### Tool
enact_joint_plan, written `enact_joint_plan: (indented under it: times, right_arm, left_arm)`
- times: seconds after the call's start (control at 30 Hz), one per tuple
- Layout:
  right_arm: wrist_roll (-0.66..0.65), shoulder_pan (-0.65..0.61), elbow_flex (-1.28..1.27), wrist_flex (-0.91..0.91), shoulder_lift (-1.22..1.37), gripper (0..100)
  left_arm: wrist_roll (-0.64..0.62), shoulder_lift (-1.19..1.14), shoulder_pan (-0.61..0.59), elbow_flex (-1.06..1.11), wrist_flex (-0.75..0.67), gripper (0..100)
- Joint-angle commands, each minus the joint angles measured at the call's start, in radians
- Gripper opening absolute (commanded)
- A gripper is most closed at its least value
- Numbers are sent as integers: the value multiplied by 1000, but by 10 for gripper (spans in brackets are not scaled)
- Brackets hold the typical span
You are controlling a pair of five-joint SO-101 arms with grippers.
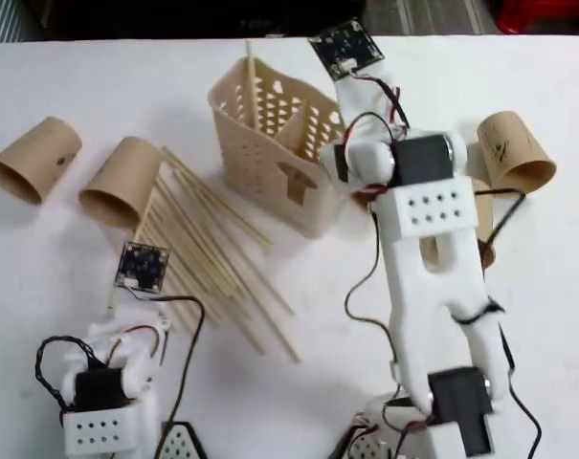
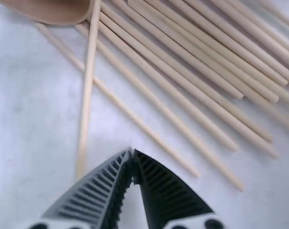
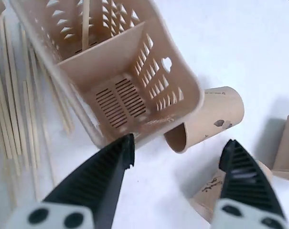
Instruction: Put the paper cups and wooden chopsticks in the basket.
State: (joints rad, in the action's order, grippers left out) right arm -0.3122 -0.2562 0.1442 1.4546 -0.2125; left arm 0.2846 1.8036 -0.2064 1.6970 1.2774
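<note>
Left gripper [image 2: 133, 156]: clenched tip to tip, nothing held, low over bare table [image 2: 29, 119], just short of the wooden chopsticks [image 2: 182, 90]. Right gripper [image 3: 180, 143]: released, jaws wide apart, empty, above the near corner of the basket [image 3: 149, 109] and a paper cup [image 3: 208, 117] lying on its side just beside that corner.

Outward from the left: chopsticks flat on the table, mostly parallel and touching. Stray stick [image 2: 87, 95] angled across the others, nearest the tips. Beyond, cup at the pile's head [image 2: 48, 9], on its side against the sticks. Far-left cup [image 1: 35, 158] well apart, also on its side.

Outward from the right: basket upright, divided in two, with a standing chopstick [image 3: 85, 24] already in the far compartment. Second cup [image 3: 206, 193] partly hidden behind a finger; third cup [image 3: 287, 148] farther out.

Handling, as judged:
- **Chopsticks:** light, stiff, smooth and round, so likely to roll or slip out of a pinch. Open first, then take the stray stick alone, at mid-length, square across it.
- **Cups:** light and thin-walled, easily crushed. Pinch one wall at the open rim, one finger inside, and close gently.
- **Basket:** light, probably prone to sliding or tipping if knocked. Lower items in rather than dropping them against its wall.
</note>
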Motion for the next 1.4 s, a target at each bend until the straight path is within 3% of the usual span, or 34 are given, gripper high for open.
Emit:
enact_joint_plan:
  times: [0.0, 0.17, 0.33, 0.73, 1.07, 1.37]
  right_arm:
    - [-61, 35, 37, 90, -113, 293]
    - [-127, 113, 31, 205, -194, 293]
    - [-199, 205, -129, 142, -205, 293]
    - [-196, 173, -709, -582, -177, 292]
    - [-196, 193, -756, -958, 124, 286]
    - [-196, 323, -620, -952, 180, 15]
  left_arm:
    - [8, 8, -12, -15, -3, 24]
    - [8, 8, -12, -15, -3, 24]
    - [8, 8, -12, -15, -3, 24]
    - [8, 8, -12, -12, -3, 24]
    - [8, 8, -12, -8, -3, 24]
    - [8, 8, -12, -8, -3, 24]
